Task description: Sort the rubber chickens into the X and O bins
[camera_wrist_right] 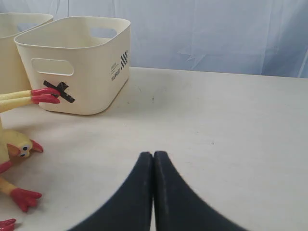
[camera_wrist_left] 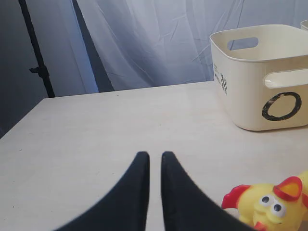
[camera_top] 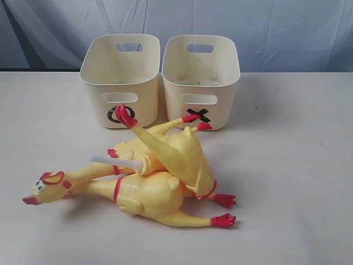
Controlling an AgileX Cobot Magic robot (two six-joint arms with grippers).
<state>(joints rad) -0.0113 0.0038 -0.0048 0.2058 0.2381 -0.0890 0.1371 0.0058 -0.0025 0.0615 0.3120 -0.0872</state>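
- Rubber chickens (camera_top: 157,176): three lie in one tangled pile on the surface, in the middle of the exterior view and a little below centre, in front of both bins and outside them.
- The front chicken (camera_top: 146,199) lies lengthwise. Its head points to the lower left of the frame and its red feet to the lower right.
- The second chicken (camera_top: 128,150) lies behind it, partly covered, and a white tube (camera_top: 109,160) sticks out from the top chicken toward the left.
- The top chicken (camera_top: 176,154) lies slantwise across the other two. One red foot is raised in front of the O mark.
- Two more red feet overlap the black X mark in this view; whether they touch the tub I cannot tell.
- The O bin (camera_top: 94,83) stands upper centre-left of the frame and the X bin (camera_top: 226,88) just beside it on the right. Both are upright cream tubs with slot handles.
- The left fingers (camera_wrist_left: 134,197) are black and drawn almost together, with only a thin slit between the tips. They grasp nothing and hang over bare surface near a chicken's head.
- The right fingers (camera_wrist_right: 139,192) are clenched, tip against tip, with nothing between them, over bare surface apart from the pile.
- The surface (camera_top: 298,165) is pale and matte, and a bluish-white cloth (camera_top: 287,27) hangs behind it.
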